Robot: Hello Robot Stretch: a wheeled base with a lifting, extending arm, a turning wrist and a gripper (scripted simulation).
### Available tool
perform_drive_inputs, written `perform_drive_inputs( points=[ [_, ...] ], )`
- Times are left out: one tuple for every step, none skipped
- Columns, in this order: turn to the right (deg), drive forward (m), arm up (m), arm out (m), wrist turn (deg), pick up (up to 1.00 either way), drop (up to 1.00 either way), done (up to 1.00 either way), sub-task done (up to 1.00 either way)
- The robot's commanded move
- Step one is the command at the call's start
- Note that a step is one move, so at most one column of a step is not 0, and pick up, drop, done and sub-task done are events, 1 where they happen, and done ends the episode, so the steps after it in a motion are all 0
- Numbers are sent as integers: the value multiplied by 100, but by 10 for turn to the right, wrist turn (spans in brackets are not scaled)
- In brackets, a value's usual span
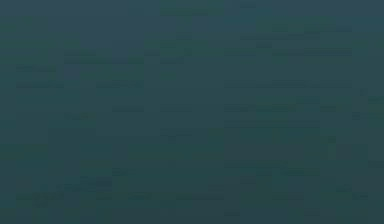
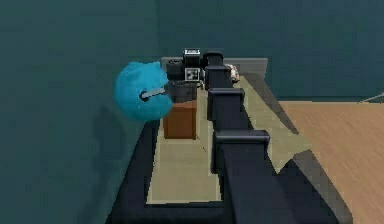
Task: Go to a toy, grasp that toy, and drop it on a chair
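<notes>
Arm (image 2: 240, 130) out over beige-topped desk (image 2: 185, 178); tool (image 2: 156, 94) holds blue round toy (image 2: 133, 85), clear of desk; brown box (image 2: 182, 124) just beside.

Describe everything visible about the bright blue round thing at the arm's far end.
The bright blue round ball-like thing looks smooth, plain and evenly coloured, slightly lumpy in outline. It shows against the dark teal wall, up and left of the brown box. The thin fingers of the end effector overlap its right side. It is held clear of the dark-edged surface below.
</notes>
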Motion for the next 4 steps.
perform_drive_inputs(
  points=[
    [0, 0, 0, 0, -450, 0, 0, 0, 0],
    [0, 0, 0, 0, -450, 0, 0, 0, 0],
    [0, 0, 0, 0, -150, 0, 0, 0, 0],
    [0, 0, 0, -32, 0, 0, 0, 0, 0]
  ],
)
